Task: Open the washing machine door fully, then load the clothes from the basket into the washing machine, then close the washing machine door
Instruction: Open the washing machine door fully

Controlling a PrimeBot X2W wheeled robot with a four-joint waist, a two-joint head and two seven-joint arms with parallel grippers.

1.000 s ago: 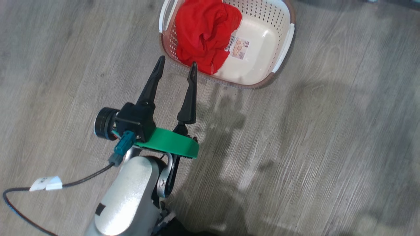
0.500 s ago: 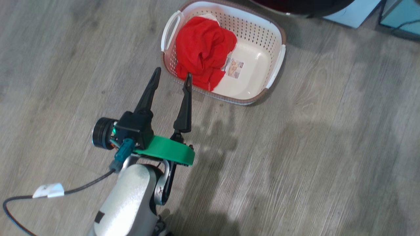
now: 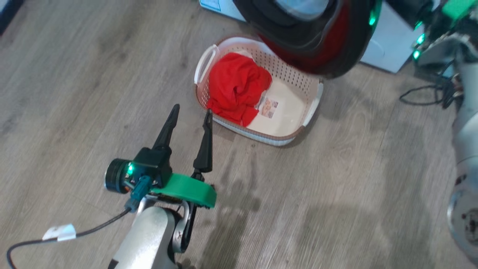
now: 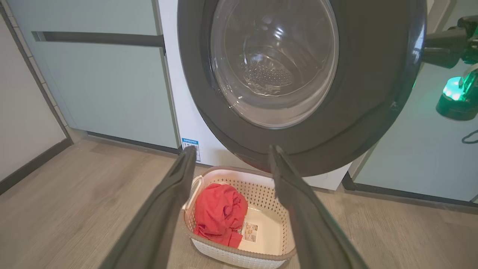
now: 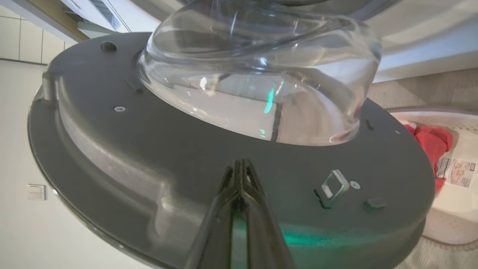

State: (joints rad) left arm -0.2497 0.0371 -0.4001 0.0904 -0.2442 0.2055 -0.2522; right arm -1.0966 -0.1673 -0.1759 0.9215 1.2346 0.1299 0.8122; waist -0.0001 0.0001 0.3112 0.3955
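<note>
Head view has swung up since a second ago: the whole picture shifted, so that is the camera moving, not the basket (image 3: 313,101). It now takes in the washing machine door (image 3: 261,22), which earlier was out of frame. Door hangs partly swung out over the basket's far end. Basket sits on the floor (image 3: 336,186) just in front of the washing machine (image 3: 384,48), with the clothes (image 3: 235,86) heaped in its left half, untouched. Left end effector (image 3: 192,109) is released as before, fingers spread, empty, near the basket's near corner and apart from it. Right end effector (image 5: 241,162) is clenched on nothing, tips pointing at the door's inner face beside the latch hook (image 5: 332,186). Reading: the opening step looks unfinished, the door not yet wide, and loading seems to wait until it clears the basket. Hard to make out: whether the right tips actually touch the door or stop just short; the drum mouth and hinge are hidden behind the door; the basket's far rim is covered by the door's edge; the red tint on the door rim is probably a reflection of the clothes; the top of the head view is blurred.
</note>
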